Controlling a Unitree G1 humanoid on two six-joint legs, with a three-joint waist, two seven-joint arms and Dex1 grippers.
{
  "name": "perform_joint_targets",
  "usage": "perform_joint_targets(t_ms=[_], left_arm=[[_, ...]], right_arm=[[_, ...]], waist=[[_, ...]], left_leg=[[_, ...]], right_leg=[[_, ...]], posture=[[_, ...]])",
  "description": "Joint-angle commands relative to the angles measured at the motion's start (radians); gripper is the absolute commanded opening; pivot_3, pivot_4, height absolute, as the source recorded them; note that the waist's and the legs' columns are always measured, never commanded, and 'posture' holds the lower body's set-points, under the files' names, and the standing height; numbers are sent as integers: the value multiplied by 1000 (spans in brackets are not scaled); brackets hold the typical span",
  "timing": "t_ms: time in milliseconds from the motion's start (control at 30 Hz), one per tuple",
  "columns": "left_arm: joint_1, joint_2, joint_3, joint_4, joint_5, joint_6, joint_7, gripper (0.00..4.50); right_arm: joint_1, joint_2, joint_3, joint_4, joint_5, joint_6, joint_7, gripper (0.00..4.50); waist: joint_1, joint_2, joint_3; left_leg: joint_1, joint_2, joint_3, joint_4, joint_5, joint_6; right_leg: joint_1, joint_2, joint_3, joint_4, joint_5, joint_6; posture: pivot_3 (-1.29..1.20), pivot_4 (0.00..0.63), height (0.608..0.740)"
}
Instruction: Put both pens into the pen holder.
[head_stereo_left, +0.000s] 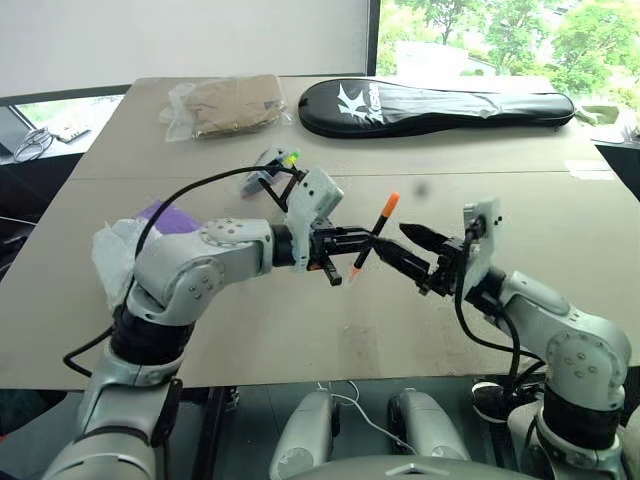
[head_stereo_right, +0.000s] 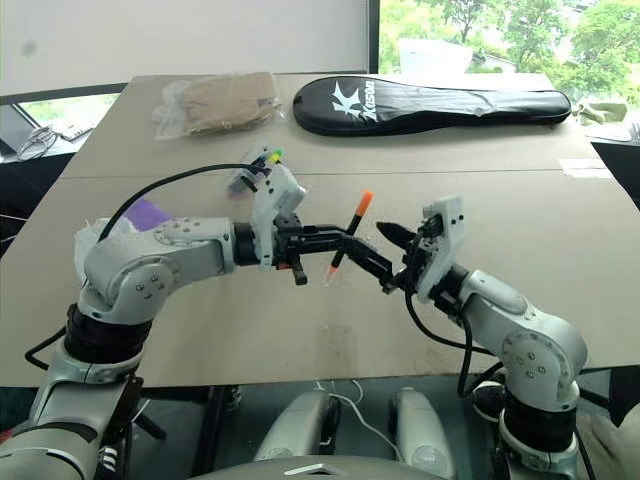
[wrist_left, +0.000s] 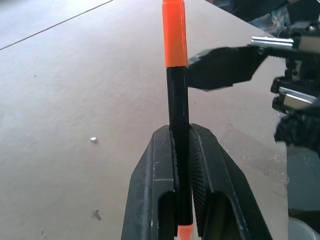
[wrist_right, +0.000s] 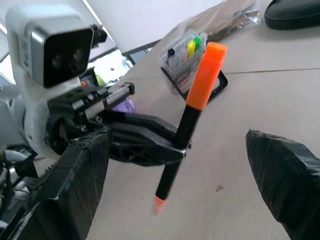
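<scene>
My left gripper (head_stereo_left: 362, 243) is shut on the black pen with orange ends (head_stereo_left: 388, 207), pinching its black barrel. It holds the pen tilted above the middle of the table, orange cap (wrist_left: 174, 35) uppermost. My right gripper (head_stereo_left: 392, 242) faces it from the right, open, with one finger on each side of the pen and apart from it. The pen holder (head_stereo_left: 270, 168), a small clear box on a black wire stand, is tilted on the table behind the left gripper, with coloured tips (wrist_right: 192, 45) showing in it. I cannot pick out the other pen.
A black racket bag (head_stereo_left: 430, 105) and a clear plastic bag of beige items (head_stereo_left: 225, 105) lie at the far side of the table (head_stereo_left: 560, 215). A purple item with a crumpled whitish plastic bag sits by my left arm.
</scene>
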Motion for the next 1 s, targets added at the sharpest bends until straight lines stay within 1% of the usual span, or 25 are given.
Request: perform_joint_targets(t_ms=[33, 233, 333, 400, 500, 633, 800, 1000], left_arm=[[6, 1, 16, -15, 47, -76, -67, 18], [23, -32, 33, -5, 95, -126, -96, 18], [33, -46, 48, -7, 114, -158, -105, 18], [33, -71, 73, 1, 137, -194, -79, 18], [-5, -110, 108, 67, 235, -314, -27, 18], [-122, -119, 115, 228, 425, -544, 10, 18], [-206, -82, 98, 466, 643, -865, 12, 18], [-256, -38, 88, 705, 847, -1143, 108, 18]], right_arm=[[-36, -4, -25, 5, 100, 5, -47, 4500], [-63, -36, -8, 31, 162, -12, -94, 4500], [-64, -56, 2, 29, 166, -26, -101, 4500], [-61, -73, 11, 17, 151, -45, -92, 4500], [-40, -96, 21, -14, 95, -131, -32, 4500], [14, -193, 76, -79, -94, -321, 130, 4500], [61, -305, 161, -100, -302, -501, 266, 4500], [102, -333, 182, -96, -366, -587, 322, 4500]], waist=[[-2, 0, 0], [-5, 0, 0], [-5, 0, 0], [-5, 0, 0], [-3, 0, 0], [-1, 0, 0], [-4, 0, 0], [-1, 0, 1]], left_leg=[[0, 0, 0, 0, 0, 1], [0, 0, 0, 0, -1, 2], [0, 0, 0, 0, -1, 2], [0, 0, 0, 0, -1, 2], [0, 0, 0, 0, -1, 2], [-1, 0, -1, 0, -1, 2], [-1, 0, 0, 1, -1, 3], [-1, 0, -1, 0, -1, 3]], right_leg=[[0, 0, 0, 0, 0, 0], [0, 1, 0, 0, 0, 0], [0, 2, -1, 0, 0, 0], [0, 2, -1, 0, 0, 0], [0, 2, -1, 0, 0, 0], [0, 4, -4, 0, 0, 0], [0, 4, -5, -1, 0, 1], [0, 3, -6, -1, 0, 1]], posture=[[0, 150, 740], [0, 150, 740], [0, 150, 740], [0, 150, 740], [0, 150, 740], [0, 150, 740], [0, 150, 740], [0, 150, 740]])
